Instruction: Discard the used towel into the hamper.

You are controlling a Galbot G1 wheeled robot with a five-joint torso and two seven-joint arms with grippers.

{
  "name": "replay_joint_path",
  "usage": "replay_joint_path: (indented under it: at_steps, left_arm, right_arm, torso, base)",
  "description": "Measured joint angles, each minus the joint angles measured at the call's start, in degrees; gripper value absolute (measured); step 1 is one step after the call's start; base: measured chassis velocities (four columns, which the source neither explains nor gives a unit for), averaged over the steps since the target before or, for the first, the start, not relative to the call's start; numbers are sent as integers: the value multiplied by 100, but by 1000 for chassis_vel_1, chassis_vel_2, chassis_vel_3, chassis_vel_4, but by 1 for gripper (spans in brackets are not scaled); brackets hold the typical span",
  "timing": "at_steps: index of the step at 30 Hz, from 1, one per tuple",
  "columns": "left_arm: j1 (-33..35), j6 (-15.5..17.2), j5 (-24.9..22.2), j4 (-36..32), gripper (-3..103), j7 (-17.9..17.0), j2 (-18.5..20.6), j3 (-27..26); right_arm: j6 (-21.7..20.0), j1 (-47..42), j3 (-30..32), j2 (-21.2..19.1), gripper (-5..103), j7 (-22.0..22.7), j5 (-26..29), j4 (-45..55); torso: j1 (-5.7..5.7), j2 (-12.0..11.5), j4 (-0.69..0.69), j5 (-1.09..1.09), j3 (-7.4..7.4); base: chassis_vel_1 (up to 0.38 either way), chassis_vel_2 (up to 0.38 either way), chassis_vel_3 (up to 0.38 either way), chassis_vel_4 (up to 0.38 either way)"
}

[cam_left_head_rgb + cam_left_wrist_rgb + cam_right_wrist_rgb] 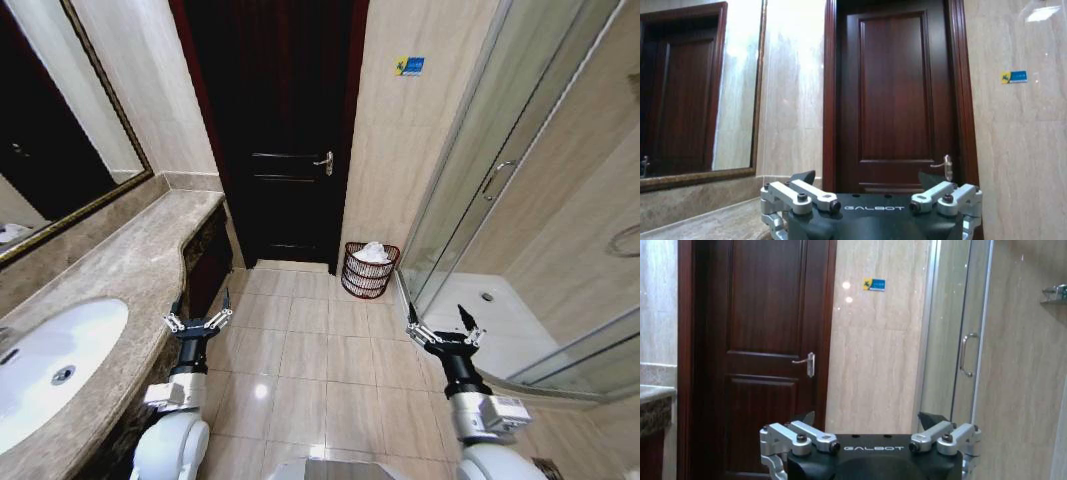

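- The hamper [369, 270] is seen standing on the tiled floor [310, 350], against the wall just right of the dark door [285, 130] and touching or nearly touching the shower's glass panel [500, 170].
- A white crumpled cloth, taken to be the towel [372, 252], is seen lying inside the hamper, heaped up at its rim (whether any part hangs over the bars cannot be told).
- The left gripper [198, 318] is held high above the floor, well short of the hamper and on the door's left side, beside the marble counter [130, 270]. Its fingers are spread wide and nothing is held between them; the same is shown in the left wrist view [867, 192], where the door is faced.
- The right gripper [444, 326] is held high above the floor nearer the shower, also well apart from the hamper. Its fingers are spread wide and are empty; this is borne out by the right wrist view [867, 432].
- Progress, as judged: the discarding appears to be done, since the towel is already in the hamper and neither gripper is loaded. Nothing of the task looks left beyond the arms being parked.
- A sink [50, 365] is noted in the counter, far from the hamper; no cloth is seen on it.
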Motion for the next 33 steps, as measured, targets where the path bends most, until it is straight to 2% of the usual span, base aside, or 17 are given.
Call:
replay_joint_path:
  at_steps: [8,11,13,18,24,27,29,33]
  left_arm:
    - [76,56,-19,-162,100,21,-33,67]
    - [73,148,-66,-239,100,30,-27,131]
    - [55,227,-63,-316,100,80,-45,160]
    - [35,335,-63,-375,100,184,-40,122]
    - [-88,414,-163,-330,100,216,5,119]
    - [-106,617,-551,-356,100,327,92,118]
    - [-103,630,-601,-356,100,338,102,122]
    - [0,697,-703,-353,100,436,158,158]
  right_arm:
    - [5,76,6,-13,100,96,-74,-3]
    - [212,109,29,91,100,166,-323,-28]
    - [386,42,6,356,100,182,-571,-44]
    - [448,-61,-64,539,100,129,-749,-34]
    - [327,61,-62,538,100,127,-800,-99]
    - [193,169,-42,607,100,216,-743,-200]
    - [184,170,-34,627,100,221,-736,-212]
    - [210,113,39,871,100,143,-731,-350]
  torso:
    - [-2,1,0,1,0]
    - [-5,3,0,0,-2]
    - [-5,3,0,0,-2]
    - [-1,2,0,0,0]
    - [0,1,0,0,0]
    - [0,1,0,0,0]
    - [-1,1,1,0,0]
    - [-1,1,0,0,0]
  base:
    - [75,-81,-88,80]
    - [72,-58,-70,64]
    - [12,-18,-22,31]
    - [0,0,0,0]
    - [0,0,0,0]
    - [0,0,0,0]
    - [0,0,0,0]
    - [0,0,0,0]
